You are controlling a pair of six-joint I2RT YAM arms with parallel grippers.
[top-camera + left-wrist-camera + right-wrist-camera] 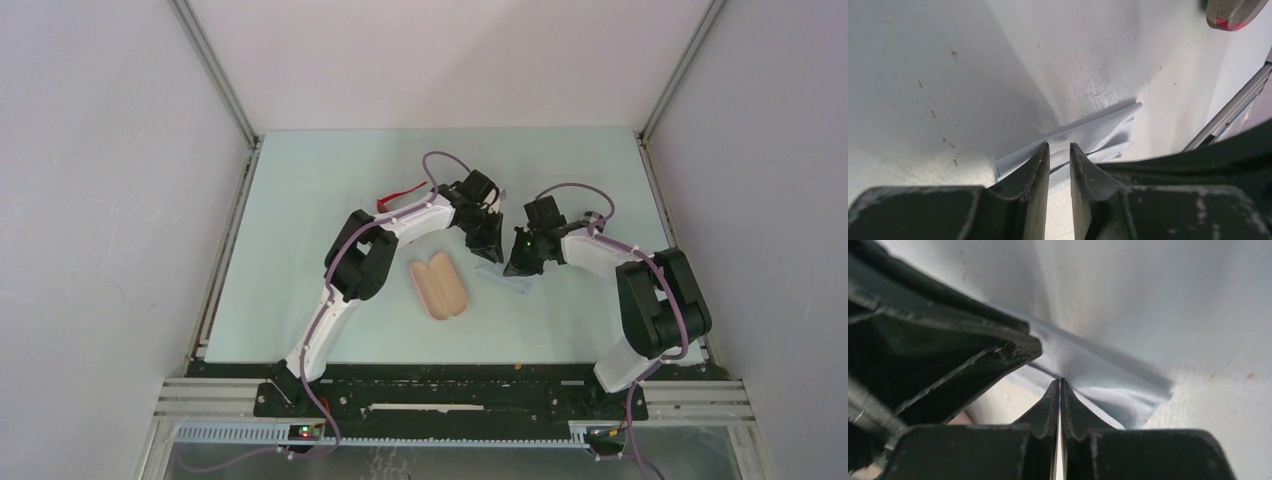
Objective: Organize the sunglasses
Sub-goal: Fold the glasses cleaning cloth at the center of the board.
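Observation:
The red sunglasses [397, 199] lie at the back of the table, partly hidden behind my left arm. Both grippers meet over a pale blue cloth [508, 281] near the table's middle. My left gripper [490, 250] points down at the cloth [1098, 132], its jaws a narrow gap apart and nothing between them [1060, 146]. My right gripper [1060, 380] is shut, its tips just over the cloth [1108, 370], holding nothing. In the top view it sits at the cloth's far edge.
A pink oblong case [440, 286] lies just left of the cloth, in front of my left arm. The end of a plaid case [1235, 12] shows at the top right of the left wrist view. A metal rail [1233, 112] runs along the table's right edge.

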